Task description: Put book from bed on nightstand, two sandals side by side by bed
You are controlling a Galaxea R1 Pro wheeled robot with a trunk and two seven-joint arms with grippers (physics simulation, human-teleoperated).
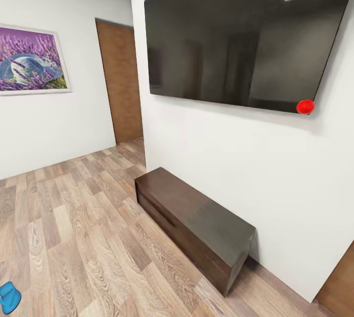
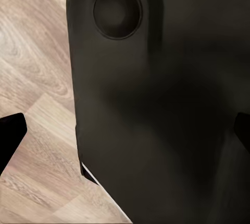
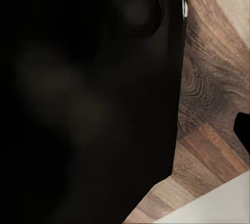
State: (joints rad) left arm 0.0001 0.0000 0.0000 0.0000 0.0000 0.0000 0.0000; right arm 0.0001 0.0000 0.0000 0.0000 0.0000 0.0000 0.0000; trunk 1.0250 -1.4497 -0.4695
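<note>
Two wrist views each give us a large dark robot body part [image 2: 156,104] close to the lens, with a round recess near one end, over wood-plank floor [image 2: 31,52]. In the left wrist view, dark finger tips [image 2: 9,135] sit at both picture edges, well apart, so we record the left gripper [image 2: 125,130] as spread. In the right wrist view we see just one dark tip [image 3: 244,130] at the edge, and we cannot tell whether that gripper is spread or pressed together. A pale surface [image 3: 219,203] cuts across one corner of that view beside the planks; we cannot tell what it is.

One blue sandal [image 1: 9,298] lies on the floor at the lower left corner of the head view, partly cut off by the picture edge. No gripper appears in that view, so we cannot place the sandal relative to either one.

Further out, the brown plank floor [image 1: 73,218] runs to white walls. Against the right-hand wall stands a long, low, dark-brown bench-like cabinet [image 1: 196,223] with a glossy top. Above it a large black screen [image 1: 246,37] is mounted on the wall, with a red ball-like marker [image 1: 305,106] at its lower right corner. Ceiling lights reflect in the screen. On the far wall hangs a framed picture [image 1: 32,59] of purple flowers, and a brown wooden door [image 1: 120,81] stands beyond the wall corner.
</note>
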